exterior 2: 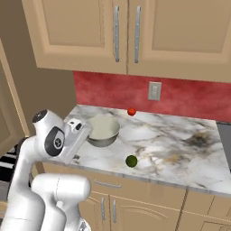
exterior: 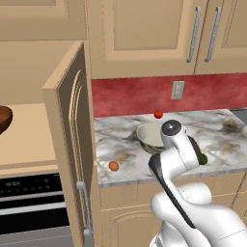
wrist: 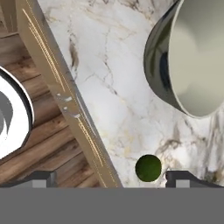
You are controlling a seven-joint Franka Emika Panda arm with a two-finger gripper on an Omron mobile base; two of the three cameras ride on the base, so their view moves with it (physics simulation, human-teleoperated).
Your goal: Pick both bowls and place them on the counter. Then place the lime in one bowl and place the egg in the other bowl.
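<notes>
The pale grey-green bowl (exterior: pixel 150 136) stands upright on the marbled counter (exterior: pixel 219 140), near its middle. The dark wood bowl (exterior: pixel 4 118) rests on the tan shelf at far left, cut by the picture's edge. An orange-brown egg (exterior: pixel 114 166) lies near the counter's front left corner. The green lime (exterior: pixel 203 158) lies front right of the pale bowl (exterior 2: pixel 103 131). My gripper (wrist: pixel 111 179) hangs open over the counter's front edge, holding nothing. In the hand view the lime (wrist: pixel 148 167) lies on the stone just inside the right fingertip (wrist: pixel 179 177), and the pale bowl (wrist: pixel 192 57) is at upper right.
A small red ball (exterior: pixel 158 114) sits by the red backsplash behind the bowl. An open cabinet door (exterior: pixel 72 135) stands between the shelf and the counter. A wall outlet (exterior 2: pixel 154 91) and shut upper cabinets are above. A black oven front (exterior: pixel 29 202) is at lower left.
</notes>
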